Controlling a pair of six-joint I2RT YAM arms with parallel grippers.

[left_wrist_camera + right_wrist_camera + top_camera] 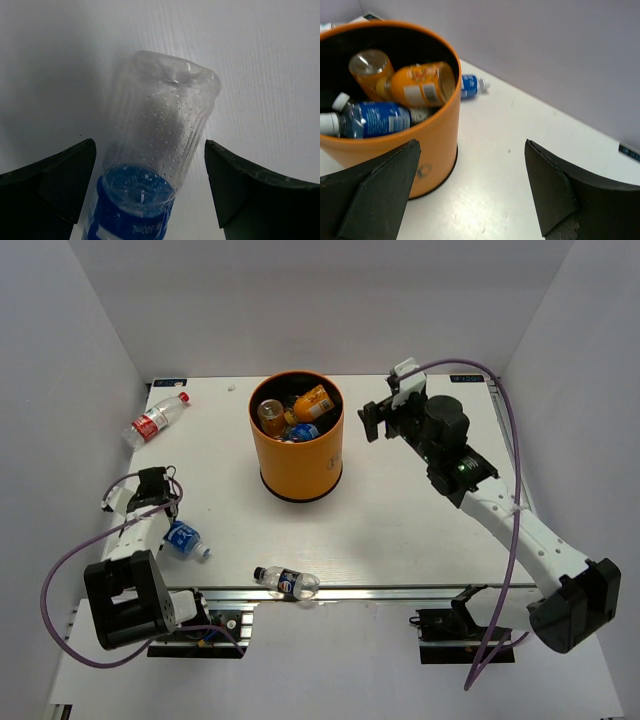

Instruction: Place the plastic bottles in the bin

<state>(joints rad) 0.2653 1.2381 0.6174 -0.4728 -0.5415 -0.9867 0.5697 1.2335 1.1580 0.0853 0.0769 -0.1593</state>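
Straddling the blue bottle (183,539) at 8 o'clock, the left hand (150,145) is spread wide. One finger stands on either side, with a gap showing to each, and it grips nothing. That bottle lies on its side on the surface (400,540), its clear end pointing away from the wrist, not far from the left edge.

The bin (300,475) stands upright a little toward 12 o'clock of centre, well apart from every edge. Inside it lie two orange bottles (420,86) and a second blue bottle (372,120), all below the rim.

At the bin's 3 o'clock side, the right hand (368,422) hovers just beside the wall near rim height without touching it. Its fingers are wide apart and hold nothing. Its arm slants over the right side of the surface from 5 o'clock.

The red bottle (155,420) lies at 10 o'clock, close to the left edge and the far corner. The dark bottle (286,582) lies at 6 o'clock, right along the near edge.

Bare surface runs from the bin to the near edge, and from the bin to the left edge. White walls (60,390) close in the left, far and right sides.
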